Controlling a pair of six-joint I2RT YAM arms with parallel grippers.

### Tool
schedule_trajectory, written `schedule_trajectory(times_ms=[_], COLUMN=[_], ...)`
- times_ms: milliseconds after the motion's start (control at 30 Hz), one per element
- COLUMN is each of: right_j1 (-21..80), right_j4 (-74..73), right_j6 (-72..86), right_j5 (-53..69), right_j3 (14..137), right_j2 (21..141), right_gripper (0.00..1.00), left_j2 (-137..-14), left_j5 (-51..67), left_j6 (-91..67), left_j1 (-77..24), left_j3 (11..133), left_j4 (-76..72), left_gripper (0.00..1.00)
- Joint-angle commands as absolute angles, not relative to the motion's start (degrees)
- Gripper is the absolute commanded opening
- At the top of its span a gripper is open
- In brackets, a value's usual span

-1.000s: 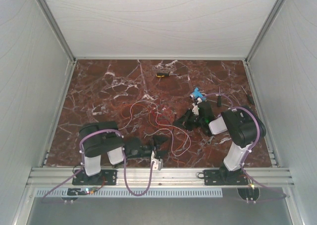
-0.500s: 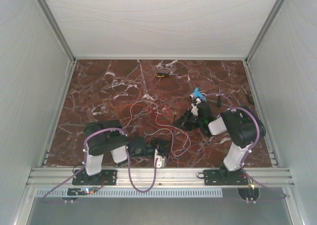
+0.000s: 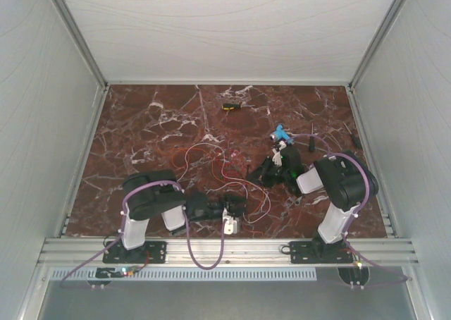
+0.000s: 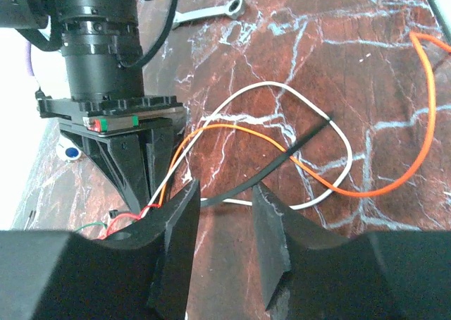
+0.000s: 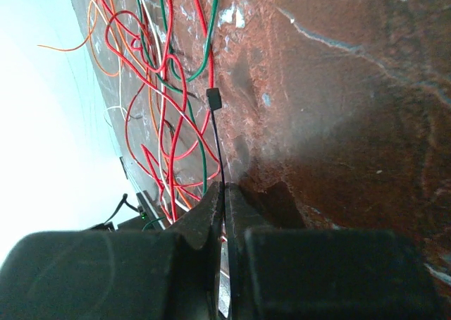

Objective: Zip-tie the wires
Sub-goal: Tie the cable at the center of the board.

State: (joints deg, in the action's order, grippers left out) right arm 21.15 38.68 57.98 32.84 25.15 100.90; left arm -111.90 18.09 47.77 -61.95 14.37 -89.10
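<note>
Reaching further right along the counter's near edge than a second ago, the left gripper (image 4: 225, 193) has narrowed to half-open jaws that straddle the zip tie (image 4: 296, 145), apparently without clamping it. The right gripper (image 5: 223, 187) is pinched shut on the same strip. The wires (image 4: 345, 151) sprawl loose on the counter around it, unbundled, so looping, threading and cinching all seem left to do.

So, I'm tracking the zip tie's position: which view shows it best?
Left wrist: the zip tie lies clearly across the wires. Right wrist shows it thin, pinched in the right gripper; from the top it's too small to tell.
</note>
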Motion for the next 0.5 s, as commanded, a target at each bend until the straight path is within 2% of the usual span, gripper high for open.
schedule_trajectory(times_ms=[0, 233, 367, 467], right_j1=[21.7, 21.64, 21.71, 21.65], right_j4=[34.85, 34.98, 35.05, 35.01], right_j6=[56.78, 56.86, 56.86, 56.7], right_j5=[31.09, 30.97, 31.03, 31.03], right_j3=[23.04, 22.51, 22.45, 22.37], right_j2=[101.03, 100.17, 99.81, 99.37], right_gripper=[0.0, 0.0, 0.0, 0.0], left_j2=[-111.91, -112.01, -112.39, -112.54], left_j5=[21.74, 23.36, 24.1, 24.34], left_j6=[43.96, 41.77, 41.46, 40.55], left_j1=[-61.24, -60.24, -59.88, -59.33], left_j3=[15.97, 16.6, 16.94, 17.06], left_j4=[-94.75, -94.92, -94.92, -94.92], left_gripper=[0.35, 0.29, 0.13, 0.09])
